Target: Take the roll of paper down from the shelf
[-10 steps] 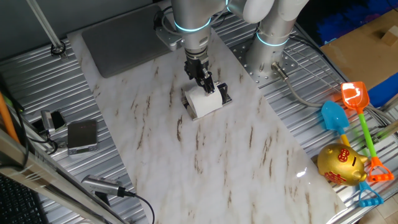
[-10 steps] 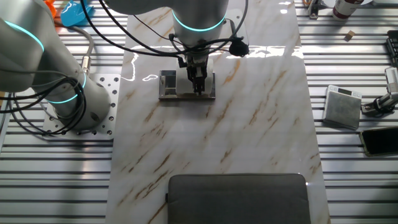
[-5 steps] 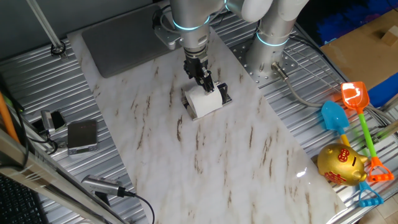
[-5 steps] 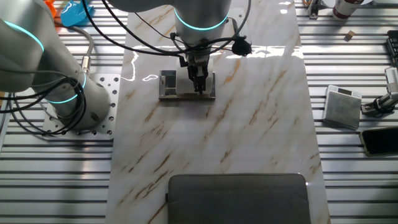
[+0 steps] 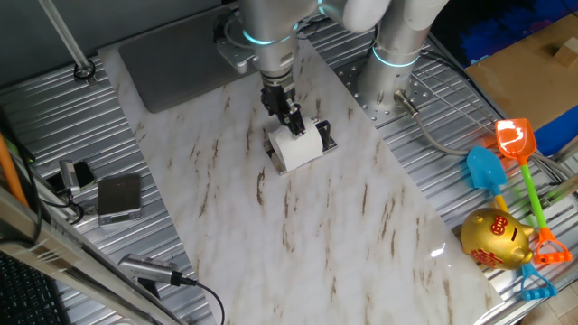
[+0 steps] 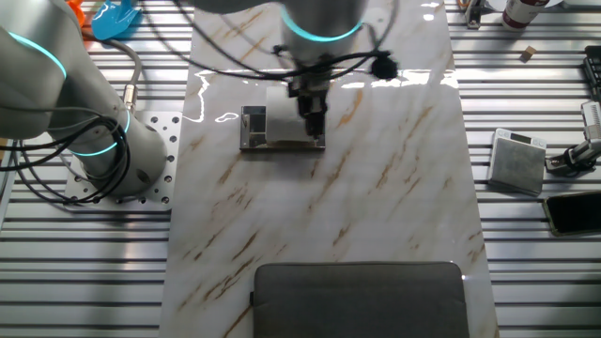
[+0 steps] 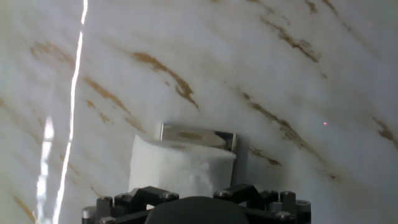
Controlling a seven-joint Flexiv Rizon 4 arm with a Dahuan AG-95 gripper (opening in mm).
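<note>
The roll of paper (image 5: pixel 299 149) is a white cylinder lying on the shelf (image 5: pixel 326 135), a small dark rack with shiny metal edges on the marble board. In the other fixed view the roll (image 6: pixel 284 120) fills the right part of the shelf (image 6: pixel 252 127). My gripper (image 5: pixel 293 120) points down at the roll's far end, its dark fingers touching or just above the paper. It also shows in the other fixed view (image 6: pixel 315 120). In the hand view the roll (image 7: pixel 180 168) lies just ahead of the hand with the shelf's rim (image 7: pixel 198 135) behind it. The fingertips are hidden there.
A large grey mat (image 5: pixel 176 54) lies at the far end of the board. A flat grey box (image 5: pixel 119 197) and cables sit at the left. Toy shovels (image 5: pixel 515 144) and a gold piggy bank (image 5: pixel 495 239) lie at the right. The arm's base (image 5: pixel 397 81) stands behind the shelf.
The hand has shifted a little sideways along the shelf, baring more of the roll in the other fixed view. The roll and the shelf have not moved.
</note>
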